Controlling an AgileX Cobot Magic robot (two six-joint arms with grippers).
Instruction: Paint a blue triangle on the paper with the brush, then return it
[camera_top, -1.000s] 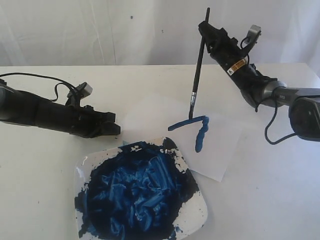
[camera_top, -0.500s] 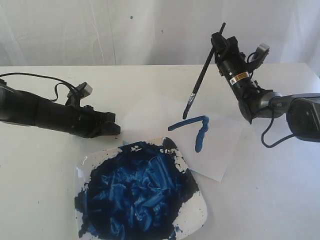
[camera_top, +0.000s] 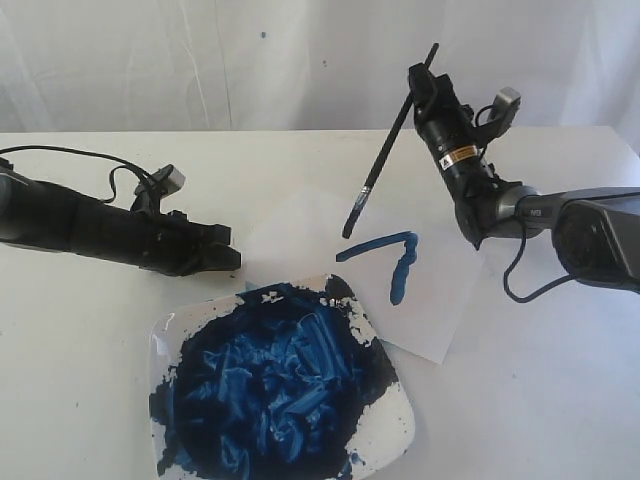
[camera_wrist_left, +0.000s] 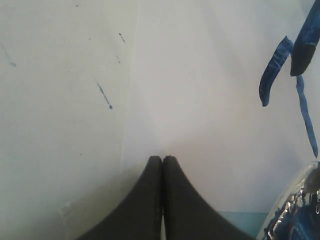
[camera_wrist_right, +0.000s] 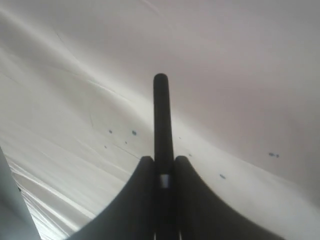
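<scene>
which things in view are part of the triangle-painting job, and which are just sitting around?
Job: brush, held in right claw; paper; blue triangle, only two strokes; paint plate.
Idle: left claw, shut and empty; cable.

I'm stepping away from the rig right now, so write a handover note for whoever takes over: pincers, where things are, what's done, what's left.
Right pincer: shut on the brush, which tilts, bristles apparently just off the paper.
Left pincer: shut, empty, low by the paper's edge.
Done: two joined strokes of the blue triangle.
Left: the closing side, then return the brush.
Paint plate lies beside the paper, nearer the exterior camera.
</scene>
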